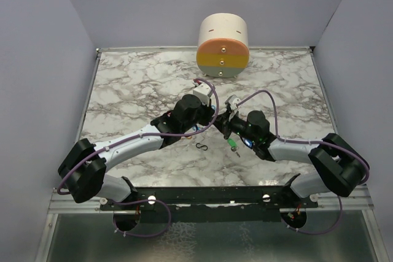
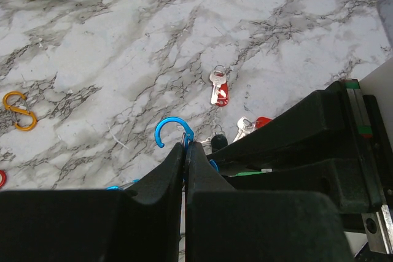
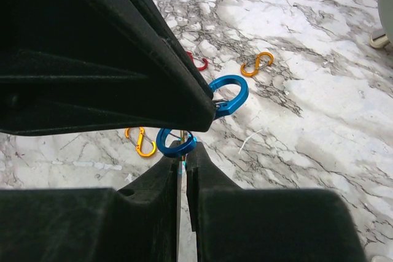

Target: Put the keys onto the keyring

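Note:
The keyring [image 2: 164, 128], a blue double-loop clip, is pinched at its middle by my shut left gripper [image 2: 185, 145] and held above the table. In the right wrist view, the keyring's lower loop [image 3: 174, 145] sits at the tips of my right gripper [image 3: 183, 151]. That gripper is shut on the thin metal blade of a key seen edge-on. The two grippers meet tip to tip [image 1: 220, 118]. A green key [image 1: 232, 145] shows just under the right gripper; I cannot tell if it is the held one. A red key [image 2: 219, 90], a second red key [image 2: 253, 124] and a black key [image 2: 218, 142] lie on the marble.
Orange S-clips [image 3: 256, 64] [image 3: 141, 142] [image 2: 18, 110], a red clip [image 3: 198, 61] and a black clip [image 1: 202, 146] lie loose on the table. A round cream and orange container [image 1: 223, 44] stands at the back edge. Grey walls enclose the table on three sides.

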Tool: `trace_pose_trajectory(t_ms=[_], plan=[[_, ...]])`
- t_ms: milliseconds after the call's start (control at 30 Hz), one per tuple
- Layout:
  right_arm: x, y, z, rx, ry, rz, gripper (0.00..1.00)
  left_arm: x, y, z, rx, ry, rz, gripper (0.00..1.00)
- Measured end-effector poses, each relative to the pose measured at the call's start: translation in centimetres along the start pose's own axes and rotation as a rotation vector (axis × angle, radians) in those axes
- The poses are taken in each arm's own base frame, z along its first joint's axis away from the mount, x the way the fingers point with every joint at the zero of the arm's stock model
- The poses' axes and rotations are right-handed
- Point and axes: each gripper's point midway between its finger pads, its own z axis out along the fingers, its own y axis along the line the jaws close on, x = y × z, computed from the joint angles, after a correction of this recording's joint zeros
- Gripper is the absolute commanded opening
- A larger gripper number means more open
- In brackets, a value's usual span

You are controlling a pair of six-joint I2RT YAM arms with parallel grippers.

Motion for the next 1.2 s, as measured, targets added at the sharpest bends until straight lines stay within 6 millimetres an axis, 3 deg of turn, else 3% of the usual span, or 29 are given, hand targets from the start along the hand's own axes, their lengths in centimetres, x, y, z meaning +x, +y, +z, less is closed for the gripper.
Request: trace_pose_trajectory(t_ms=[167,333,433,733,1000,1200], plan=[[0.06,-0.19,-0.22,0.014,-0.001,-0.001,0.01,0.00,0.01,0.00,-0.002,0.000,-0.003,0.00],[-0.24,-0.29,-0.46,0.023,-0.010,-0.003,0.11,0.00,0.01,0.00,-0.003,-0.001,-0.007,0.00],[-0.34,-0.31,-0.49,0.023,-0.012,-0.008,0.01,0.00,0.00,0.00,-0.003,-0.001,-0.008,0.00],[-0.06,-0.29,-0.62,0.023,-0.006,-0.011,0.01,-0.02,0.04,0.00,-0.006,-0.002,-0.012,0.00],[-0.30,-0.25,-0.87,0.024,-0.004,-0.016,0.01,-0.16,0.31,0.02,-0.023,-0.008,-0.018,0.28],[0.03,-0.24,-0.97,0.024,0.011,-0.013,0.01,-0.32,0.53,0.03,-0.038,-0.015,-0.023,0.33]])
